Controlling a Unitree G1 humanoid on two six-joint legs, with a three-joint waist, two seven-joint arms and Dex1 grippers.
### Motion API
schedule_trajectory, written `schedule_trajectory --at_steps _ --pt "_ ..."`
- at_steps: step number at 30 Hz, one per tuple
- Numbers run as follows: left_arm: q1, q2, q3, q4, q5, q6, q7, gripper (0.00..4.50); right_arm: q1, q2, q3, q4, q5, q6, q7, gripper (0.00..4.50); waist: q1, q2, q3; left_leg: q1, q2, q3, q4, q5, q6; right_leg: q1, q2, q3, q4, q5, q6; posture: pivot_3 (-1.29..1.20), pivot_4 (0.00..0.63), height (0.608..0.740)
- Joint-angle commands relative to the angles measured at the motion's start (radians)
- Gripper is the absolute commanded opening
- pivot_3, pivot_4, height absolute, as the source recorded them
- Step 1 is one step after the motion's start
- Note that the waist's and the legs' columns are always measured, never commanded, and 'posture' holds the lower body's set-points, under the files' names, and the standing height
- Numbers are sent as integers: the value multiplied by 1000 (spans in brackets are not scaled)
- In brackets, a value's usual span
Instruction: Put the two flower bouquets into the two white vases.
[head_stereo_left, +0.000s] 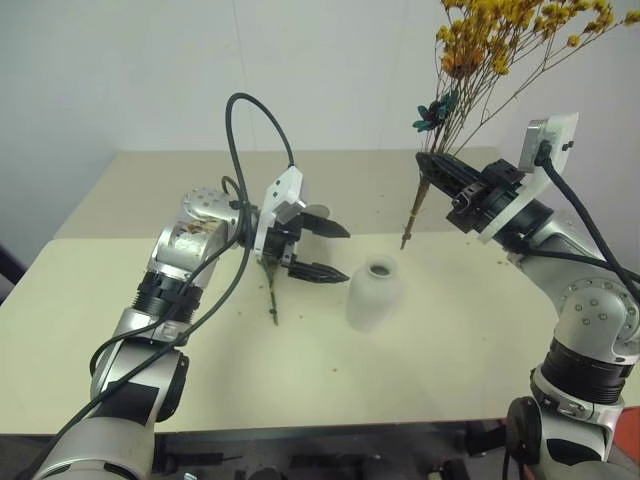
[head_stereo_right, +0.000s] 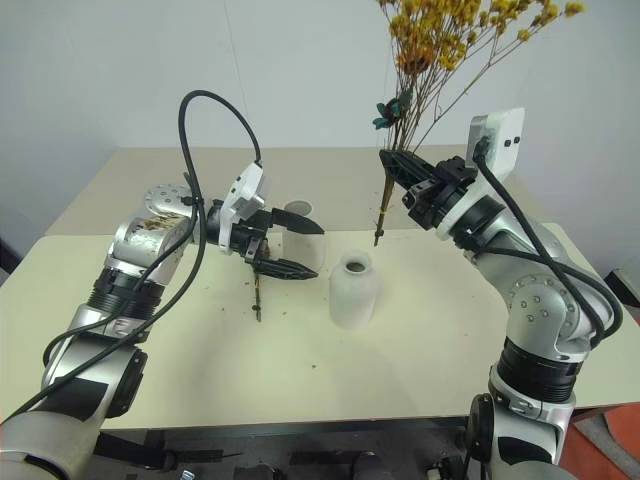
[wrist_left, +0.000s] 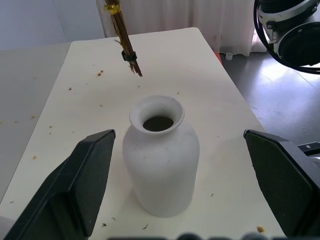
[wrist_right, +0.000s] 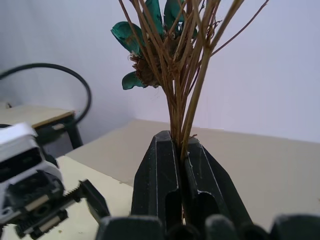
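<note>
So the right gripper (head_stereo_left: 428, 163) is clamped on the stems of the big bushy yellow-orange dried flower bouquet (head_stereo_left: 500, 40), holding it up above the beige counter (head_stereo_left: 450, 330). Left gripper (head_stereo_left: 335, 250) is spread wide beside the short dome-shaped matte white vase (head_stereo_left: 373, 293), with the thin sprig bundle (head_stereo_left: 271, 290) lying under it

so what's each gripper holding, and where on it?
Right gripper: yellow bouquet, clamped on the stems above the cut ends. Left gripper: open, holding nothing.
</note>
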Motion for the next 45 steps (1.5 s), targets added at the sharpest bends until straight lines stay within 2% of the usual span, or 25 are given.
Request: schedule_trajectory --at_steps 1,8,25,30,33,36,43,44,45 --pt "-13 7 0 -27 -11 8 -7 4500 -5 10 21 -55 32 -47 -14 41 0 0 0 0 0 0 0 0 0 0 0 0 0 0 0 0 150 740" --pt "-9 8 -3 -34 -11 15 -7 4500 72 29 87 -101 33 -65 -20 41 2 0 0 0 0 0 0 0 0 0 0 0 0 0 0 0 150 740" --pt "-9 12 -5 -39 -12 13 -8 4500 206 -5 200 -64 -127 -274 36 41 3 0 0 0 0 0 0 0 0 0 0 0 0 0 0 0 150 740" --pt "-5 15 -5 -47 -14 17 -9 4500 255 23 237 -62 -168 -321 31 41 4 0 0 0 0 0 0 0 0 0 0 0 0 0 0 0 150 740" --pt "-5 13 -6 -47 -14 18 -9 4500 288 35 265 -63 -205 -357 31 823 3 0 0 0 0 0 0 0 0 0 0 0 0 0 0 0 150 740" --pt "-7 12 -6 -43 -14 17 -10 4500 305 33 274 -65 -224 -377 36 1798 4 0 0 0 0 0 0 0 0 0 0 0 -1 0 0 0 150 740" --pt "-12 11 -5 -39 -13 14 -8 4500 336 -1 241 -74 -231 -402 60 4277 6 0 0 0 0 0 0 0 0 0 0 0 -1 0 0 0 150 740" --pt "-11 11 -5 -40 -13 15 -8 4500 347 -10 236 -80 -230 -403 67 4461 7 0 0 0 0 0 0 0 0 0 0 0 -1 0 0 0 150 740" --pt "-10 12 -5 -40 -13 14 -8 4500 358 -19 229 -86 -225 -402 74 4461 8 0 0 0 0 0 0 0 0 0 0 0 -1 0 0 0 150 740"
